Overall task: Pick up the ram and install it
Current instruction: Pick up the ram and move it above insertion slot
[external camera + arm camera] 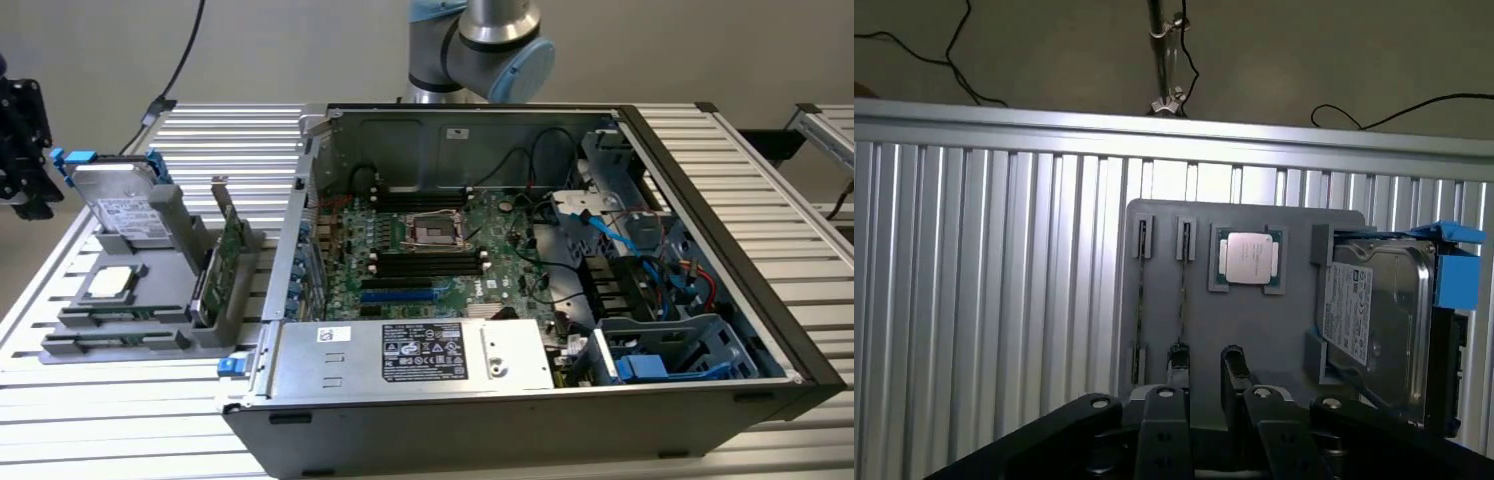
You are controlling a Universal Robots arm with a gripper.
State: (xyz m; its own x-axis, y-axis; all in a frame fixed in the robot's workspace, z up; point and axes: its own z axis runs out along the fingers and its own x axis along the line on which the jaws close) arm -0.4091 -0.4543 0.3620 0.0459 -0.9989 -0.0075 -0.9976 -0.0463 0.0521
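Observation:
My gripper [1206, 365] hangs over the near edge of the grey holder tray [1254, 330]. Its two black fingers [1177, 360] stand a little apart with nothing between them. A thin dark strip [1182, 300] runs between two slot clips on the tray, ending right at one fingertip. It looks like the ram seen edge-on. A second similar strip [1141, 300] lies beside it. In the exterior view the tray [80, 345] sits at the left of the open computer case [534, 400]. The motherboard [427, 250] inside has dark memory slots [420, 265].
On the tray are a silver processor [1247, 257], a grey hard drive with blue tabs [1374, 320] and an upright green expansion card [230, 255]. My black gripper hangs at the exterior view's left edge. Cables and a drive cage [667, 350] fill the case's right side.

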